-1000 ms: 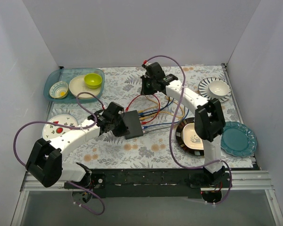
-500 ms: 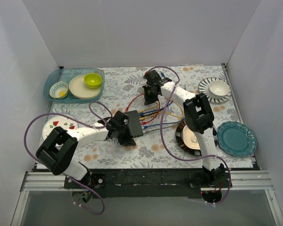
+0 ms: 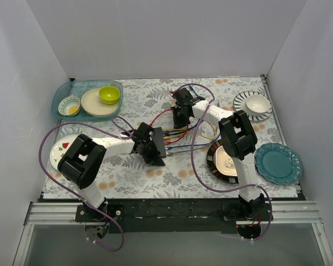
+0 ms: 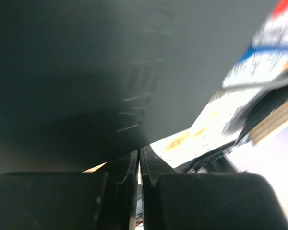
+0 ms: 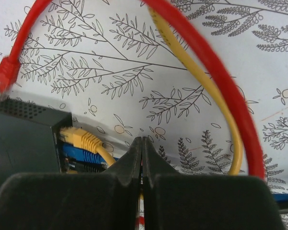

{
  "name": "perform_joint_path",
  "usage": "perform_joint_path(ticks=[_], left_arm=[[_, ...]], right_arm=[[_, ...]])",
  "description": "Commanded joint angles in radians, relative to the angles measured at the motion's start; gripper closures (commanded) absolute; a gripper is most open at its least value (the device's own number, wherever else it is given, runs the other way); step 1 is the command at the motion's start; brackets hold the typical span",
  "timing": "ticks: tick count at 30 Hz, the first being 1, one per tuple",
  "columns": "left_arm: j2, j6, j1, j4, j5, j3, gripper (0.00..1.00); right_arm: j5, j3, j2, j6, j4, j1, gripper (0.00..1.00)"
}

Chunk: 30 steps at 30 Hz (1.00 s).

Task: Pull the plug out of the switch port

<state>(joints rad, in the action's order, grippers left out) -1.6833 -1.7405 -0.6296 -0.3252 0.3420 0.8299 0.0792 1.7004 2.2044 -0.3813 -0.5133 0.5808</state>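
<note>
The switch is a flat black box in the middle of the floral cloth; it also fills the left wrist view. My left gripper is shut, its tips right against the switch. My right gripper is shut just above the cloth, to the right of the socket edge. In the right wrist view a yellow plug and a blue plug sit in the switch. A red plug lies loose beside the switch's top corner, outside any socket.
Red, yellow and blue cables loop between the switch and the right arm. The black-rimmed panda plate and a teal plate lie at the right. A striped plate with a bowl stands at the back right, and a teal tray of dishes at the back left.
My right gripper has come down from the back towards the cables by the switch. My left arm has folded and its gripper has slid along the switch, which turned slightly.
</note>
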Motion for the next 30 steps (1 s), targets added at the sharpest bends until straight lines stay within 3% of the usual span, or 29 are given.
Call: perform_joint_path(ticks=[1,14,21,30], left_arm=[[-0.062,0.027,0.120,-0.129,-0.182,0.012,1.00],[-0.177,0.153,0.435,-0.267,-0.230,0.293,1.00],[-0.272,0.194,0.504,-0.282,-0.202,0.432,1.00],[-0.377,0.248,0.525,-0.314,-0.127,0.609,0.99]], right_arm=[[0.043,-0.057,-0.040,0.004,-0.025,0.004,0.99],[0.192,0.045,0.018,-0.134,0.009,0.050,0.99],[0.243,-0.022,-0.024,-0.189,0.056,0.091,0.99],[0.241,-0.156,-0.109,-0.218,0.079,0.243,0.99]])
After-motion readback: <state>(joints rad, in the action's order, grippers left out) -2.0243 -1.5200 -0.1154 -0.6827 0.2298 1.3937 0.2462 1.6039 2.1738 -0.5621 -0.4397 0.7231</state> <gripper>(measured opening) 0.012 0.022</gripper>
